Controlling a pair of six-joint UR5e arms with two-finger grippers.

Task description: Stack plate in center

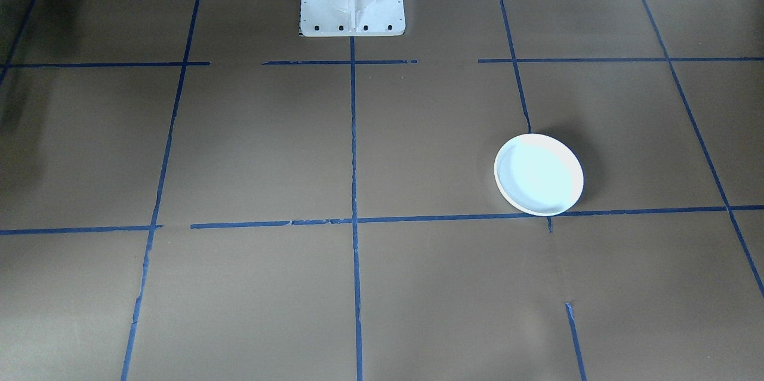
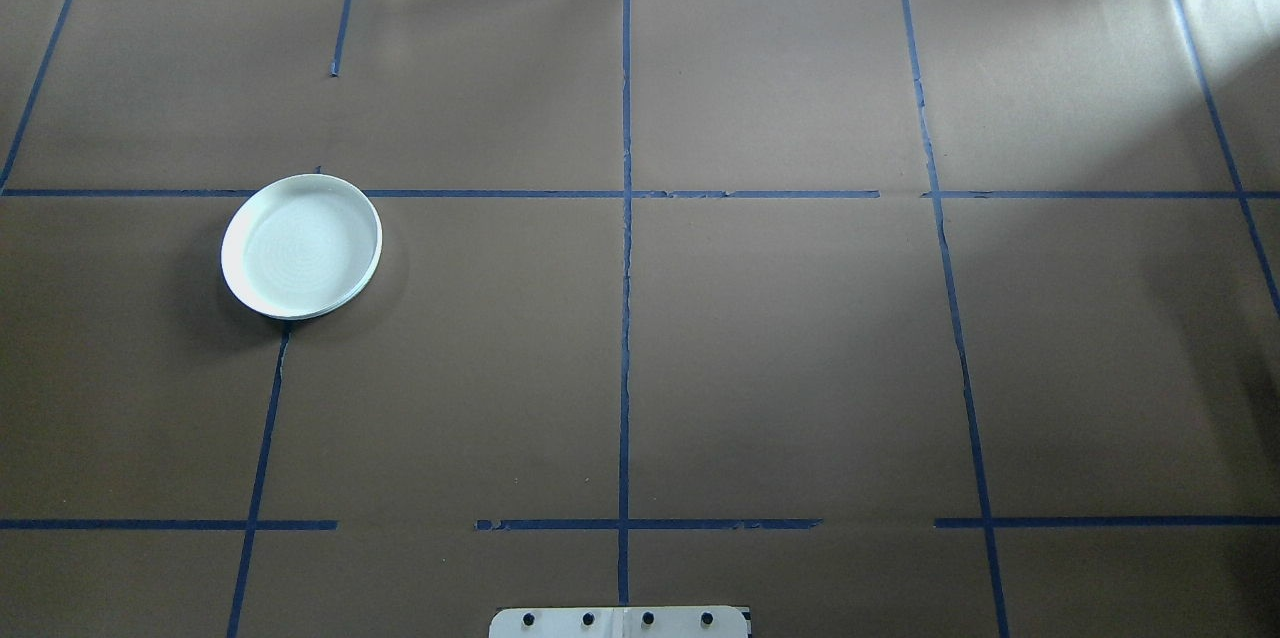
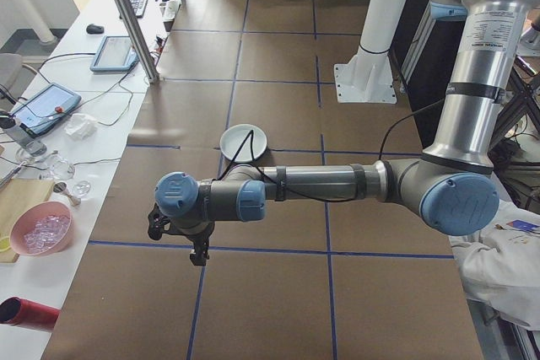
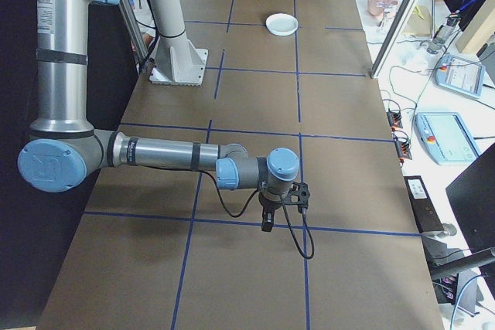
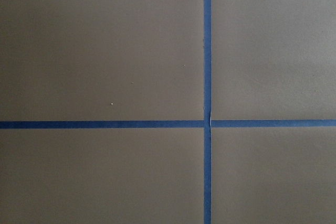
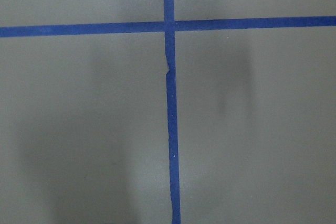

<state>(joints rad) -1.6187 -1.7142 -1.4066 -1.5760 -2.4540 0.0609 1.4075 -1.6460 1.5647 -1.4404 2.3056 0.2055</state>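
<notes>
Brown paper-covered table (image 2: 780,338), gridded with blue tape lines (image 2: 626,318). Item: one white plate (image 2: 301,245), shallow, raised rim, upright, lying on the robot's left side, well apart from the table centre, its edge touching a tape crossing. Probably rigid, light, smooth and slippery; breakable if ceramic. Suggested hold: pinch across the rim. Left gripper (image 3: 198,250) and right gripper (image 4: 285,208) hover over bare table, holding nothing; how far open, cannot tell.

Pink bowl (image 3: 46,229) (ice inside), tablets (image 3: 114,52) on side bench (image 3: 51,149).
</notes>
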